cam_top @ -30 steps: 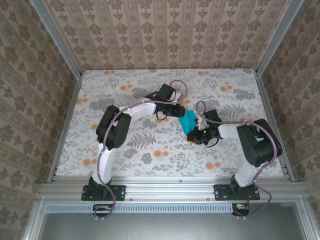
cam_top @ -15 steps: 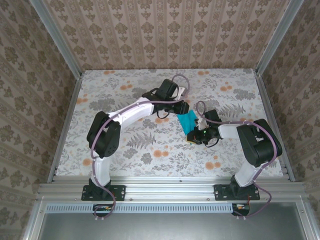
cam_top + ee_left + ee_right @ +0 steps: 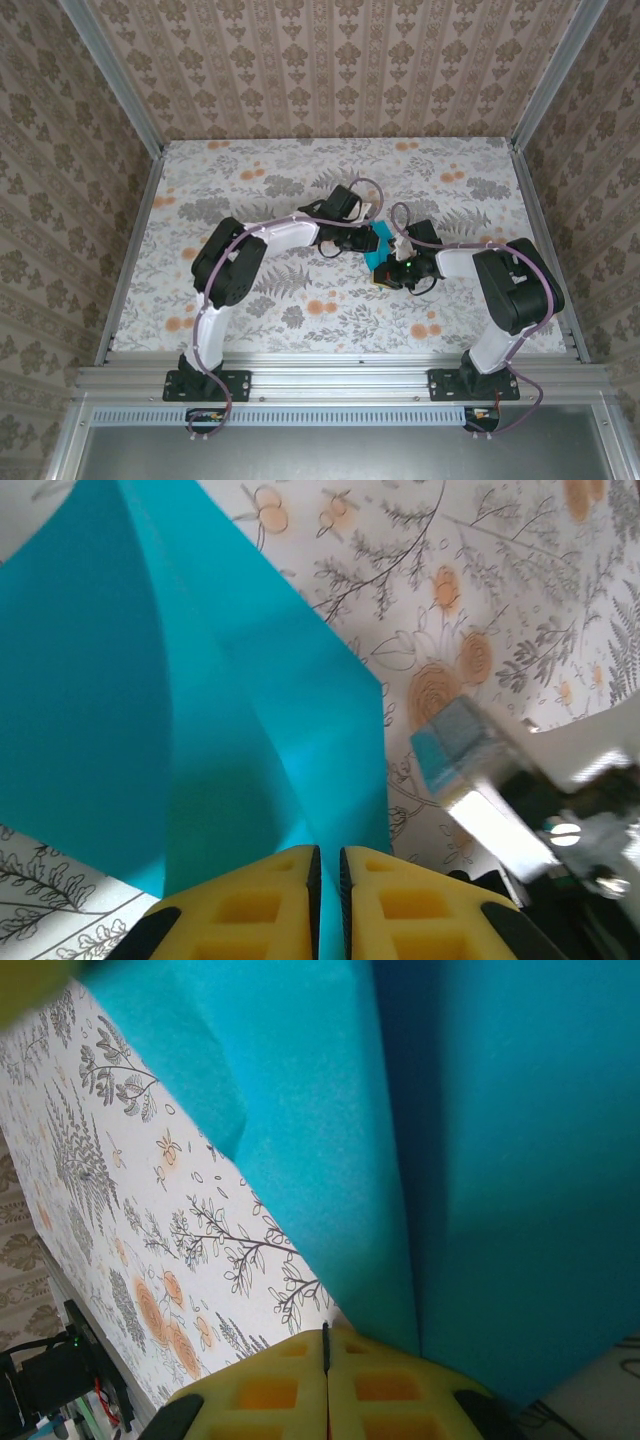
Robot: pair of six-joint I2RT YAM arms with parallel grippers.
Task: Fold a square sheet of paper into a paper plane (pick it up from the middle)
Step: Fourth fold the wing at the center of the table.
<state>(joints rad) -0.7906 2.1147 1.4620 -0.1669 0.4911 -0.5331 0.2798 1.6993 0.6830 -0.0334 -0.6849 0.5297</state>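
Note:
The square sheet of paper (image 3: pixel 381 246) is teal-blue and creased into angular folds, raised off the flowered table between my two grippers. My left gripper (image 3: pixel 366 240) comes at it from the left. In the left wrist view its yellow fingers (image 3: pixel 250 905) stand almost together, and a raised fold of the paper (image 3: pixel 200 680) runs into the narrow gap of the left gripper (image 3: pixel 328 870). My right gripper (image 3: pixel 392 268) holds the near lower end. In the right wrist view the right gripper (image 3: pixel 326 1350) is pressed fully shut, with the paper's (image 3: pixel 480 1160) edge meeting the seam.
The flowered table (image 3: pixel 250 300) has free room to the left, front and back of the arms. Aluminium rails (image 3: pixel 130 250) and wallpapered walls fence it in. The right arm's body (image 3: pixel 560 810) shows blurred, close beside the paper.
My left gripper has swung from behind the paper towards the near side onto it, and its jaws have narrowed. The right arm and its end of the paper have stayed put.

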